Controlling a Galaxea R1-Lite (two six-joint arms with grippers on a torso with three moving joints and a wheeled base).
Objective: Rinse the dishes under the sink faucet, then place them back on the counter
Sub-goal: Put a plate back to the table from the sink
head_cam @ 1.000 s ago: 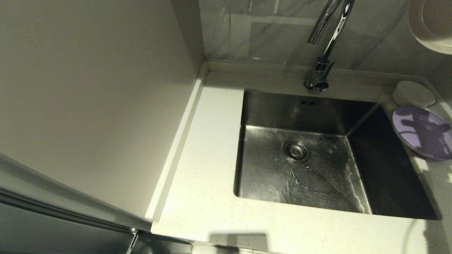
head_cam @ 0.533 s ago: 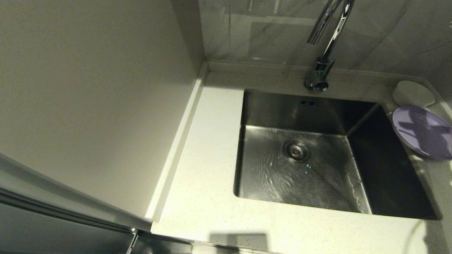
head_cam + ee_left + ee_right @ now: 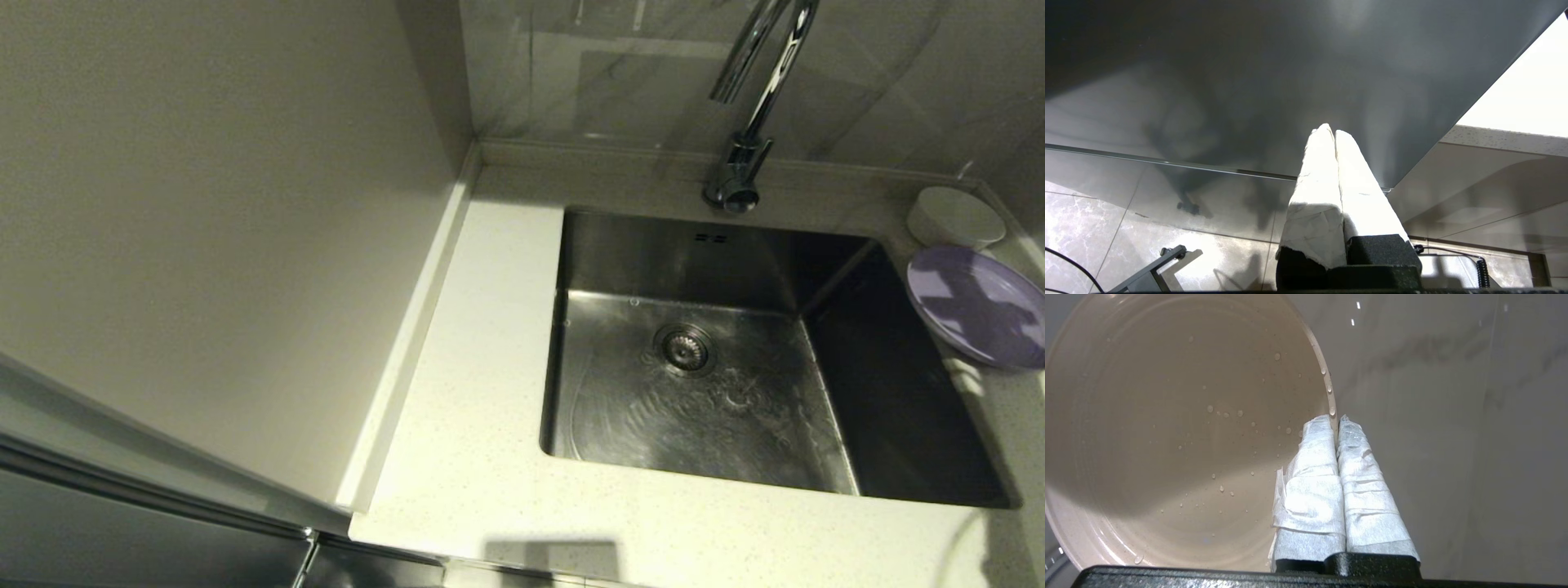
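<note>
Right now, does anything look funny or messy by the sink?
Slightly. The large round lilac plate sits on the speckled off-white counter with its rim jutting over the steel sink's edge. The right gripper pinches a wet cream-beige plate by its rim. Nothing looks broken.

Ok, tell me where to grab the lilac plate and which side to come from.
Pinch the lilac plate by its sink-side rim, coming from over the sink. It lies flat on the counter, that edge seems to overhang the basin, and the white bowl crowds its far side. The right claw is shut on the cream plate; the left claw sits parked low, shut.
</note>
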